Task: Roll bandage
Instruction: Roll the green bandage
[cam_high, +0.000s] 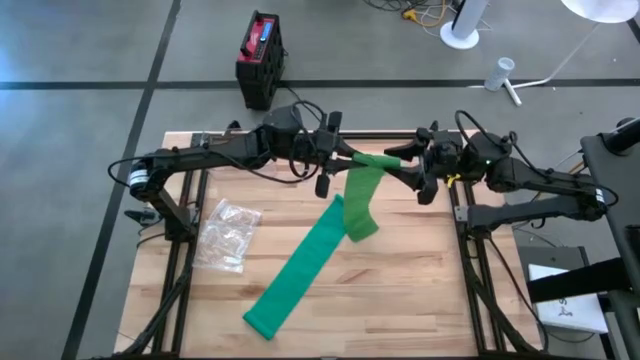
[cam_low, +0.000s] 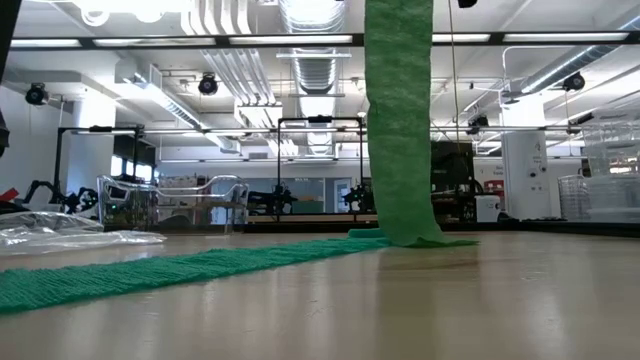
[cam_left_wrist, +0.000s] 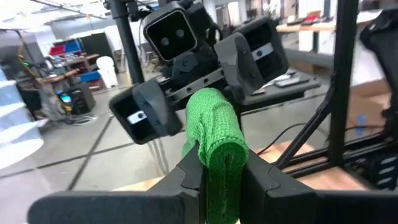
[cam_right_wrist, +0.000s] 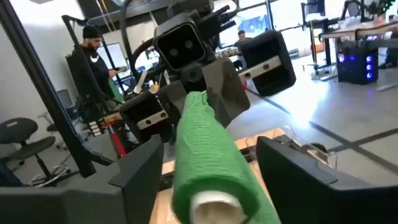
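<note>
I get even, bright light from above; on the desk (cam_high: 400, 290) only faint, soft shadows show. At desk height the ceiling lamps (cam_low: 300, 40) glare white and the near wood shines. Both wrist cameras are soft up close: the bandage (cam_right_wrist: 208, 162) blurs, and windows (cam_right_wrist: 261, 12) behind blow out a little

A bright green knitted bandage (cam_high: 330, 235) is seen, its weave ribbed; between the fingers of the black left gripper (cam_left_wrist: 222, 177) the same green is shown. Around a pale whitish core at the black right gripper (cam_right_wrist: 208, 186), green is wound. Light striped wood colours the table (cam_high: 420, 290).
</note>
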